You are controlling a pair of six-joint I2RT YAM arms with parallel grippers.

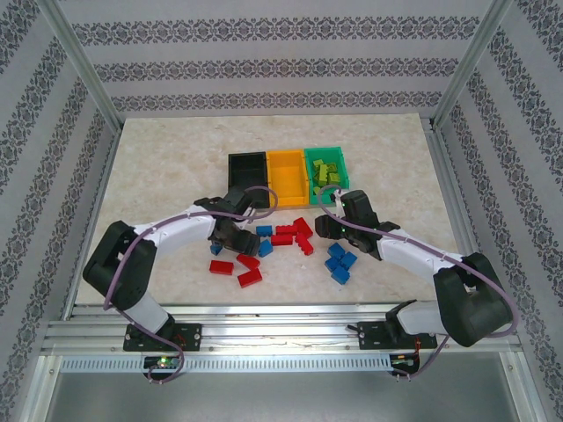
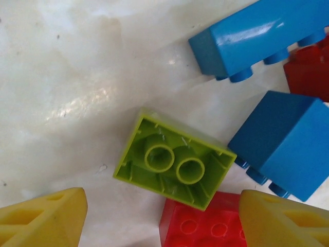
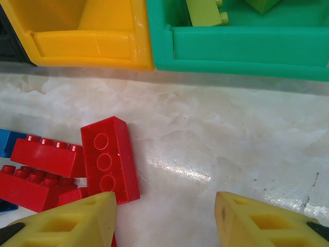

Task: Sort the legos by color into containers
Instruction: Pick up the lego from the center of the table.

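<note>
Green bin (image 3: 247,51) with lime bricks (image 3: 205,11), orange bin (image 3: 87,43), black bin (image 1: 249,171), left hand (image 2: 162,200), right hand (image 3: 165,203) spread

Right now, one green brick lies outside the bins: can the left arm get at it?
Probably yes: the green brick lies upside down ahead of the open left gripper, though a red brick crowds it.

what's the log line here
left pincer: open over yellow-green lego | right pincer: open near red lego | green bin: yellow-green legos inside

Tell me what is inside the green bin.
Several yellow-green legos lie piled inside the green bin; no other color shows. Anything beneath that pile is covered and cannot be seen.
</note>
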